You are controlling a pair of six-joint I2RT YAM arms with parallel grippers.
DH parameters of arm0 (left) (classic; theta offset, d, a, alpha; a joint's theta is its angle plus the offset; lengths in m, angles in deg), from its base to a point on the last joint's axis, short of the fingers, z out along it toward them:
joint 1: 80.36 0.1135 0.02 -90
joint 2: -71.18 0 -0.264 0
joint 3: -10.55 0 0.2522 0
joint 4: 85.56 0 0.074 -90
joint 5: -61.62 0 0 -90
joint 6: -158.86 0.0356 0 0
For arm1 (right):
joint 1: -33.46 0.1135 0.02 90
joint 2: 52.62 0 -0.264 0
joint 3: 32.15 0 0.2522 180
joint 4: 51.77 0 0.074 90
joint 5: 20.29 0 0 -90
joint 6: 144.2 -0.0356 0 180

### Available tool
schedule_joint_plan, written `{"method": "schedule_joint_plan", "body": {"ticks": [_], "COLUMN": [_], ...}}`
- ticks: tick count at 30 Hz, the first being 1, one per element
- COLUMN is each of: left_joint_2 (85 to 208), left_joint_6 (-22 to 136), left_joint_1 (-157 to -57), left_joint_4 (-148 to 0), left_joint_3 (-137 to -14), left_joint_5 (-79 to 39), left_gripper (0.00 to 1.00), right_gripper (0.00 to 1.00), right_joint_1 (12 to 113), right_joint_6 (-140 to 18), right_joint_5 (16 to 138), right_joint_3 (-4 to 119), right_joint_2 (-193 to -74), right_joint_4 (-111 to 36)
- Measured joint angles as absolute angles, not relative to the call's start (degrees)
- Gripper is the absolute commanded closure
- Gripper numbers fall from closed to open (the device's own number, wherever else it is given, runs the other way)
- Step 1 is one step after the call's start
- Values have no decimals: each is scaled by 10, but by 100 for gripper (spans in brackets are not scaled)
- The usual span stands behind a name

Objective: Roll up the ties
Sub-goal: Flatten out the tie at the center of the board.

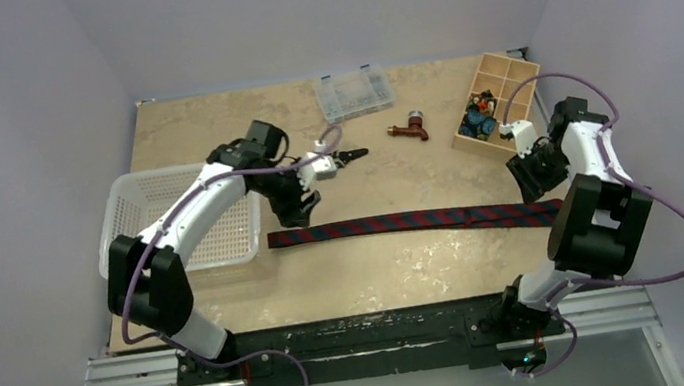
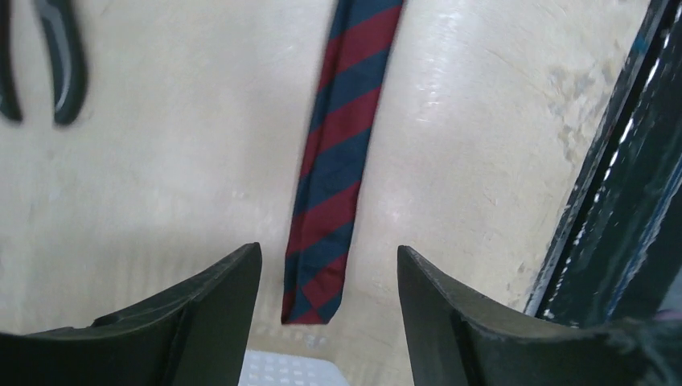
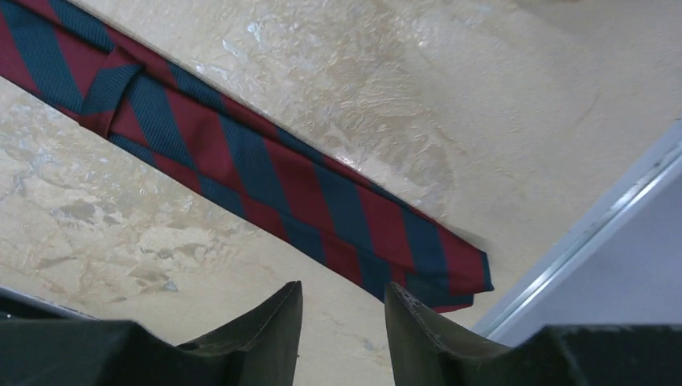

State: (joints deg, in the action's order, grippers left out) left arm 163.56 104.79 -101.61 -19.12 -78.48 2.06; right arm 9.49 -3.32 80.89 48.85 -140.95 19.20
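One tie [image 1: 413,220], striped dark navy and dark red, lies flat in a long strip across the table's middle. Its narrow end [image 2: 314,297] shows between and below the fingers of my left gripper [image 2: 330,253], which hovers open above it and holds nothing. The wide end [image 3: 446,269] lies just beyond my right gripper [image 3: 342,289], whose jaws stand apart with a narrower gap and nothing between them. From above, the left gripper [image 1: 295,210] is over the strip's left end and the right gripper [image 1: 531,189] over its right end.
A white mesh basket [image 1: 132,197] sits at the left, its corner [image 2: 289,370] under the left gripper. Black-handled pliers [image 1: 348,156] [image 2: 60,56], a clear parts box [image 1: 353,92], a brown fitting [image 1: 410,128] and a wooden compartment tray [image 1: 502,64] lie behind. The table's right edge [image 3: 579,233] is close.
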Motion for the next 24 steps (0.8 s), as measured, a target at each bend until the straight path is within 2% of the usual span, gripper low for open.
{"method": "schedule_joint_plan", "body": {"ticks": [6, 10, 13, 15, 18, 22, 24], "left_joint_2": [1662, 1704, 1731, 1744, 1753, 1751, 1745], "left_joint_6": [1139, 1171, 1185, 1193, 1199, 1206, 1206], "left_joint_1": [-1151, -1177, -1189, -1194, -1195, -1194, -1194], "left_joint_4": [-229, -245, -250, -255, -255, -252, -248], "left_joint_3": [-759, -750, -743, -737, -732, -731, -730], "left_joint_5": [-56, -112, -159, -188, -218, -238, -241], "left_gripper": [38, 39, 44, 54, 77, 94, 99], "right_gripper": [75, 78, 78, 79, 81, 84, 86], "right_joint_1": [94, 94, 94, 93, 93, 93, 92], "right_joint_6": [-58, -77, -87, -92, -95, -96, -97], "right_joint_5": [796, 797, 797, 797, 797, 793, 787], "right_joint_3": [477, 476, 474, 472, 470, 467, 462], "right_joint_2": [-1456, -1468, -1469, -1469, -1469, -1470, -1473], "right_joint_4": [183, 175, 172, 168, 166, 158, 148]}}
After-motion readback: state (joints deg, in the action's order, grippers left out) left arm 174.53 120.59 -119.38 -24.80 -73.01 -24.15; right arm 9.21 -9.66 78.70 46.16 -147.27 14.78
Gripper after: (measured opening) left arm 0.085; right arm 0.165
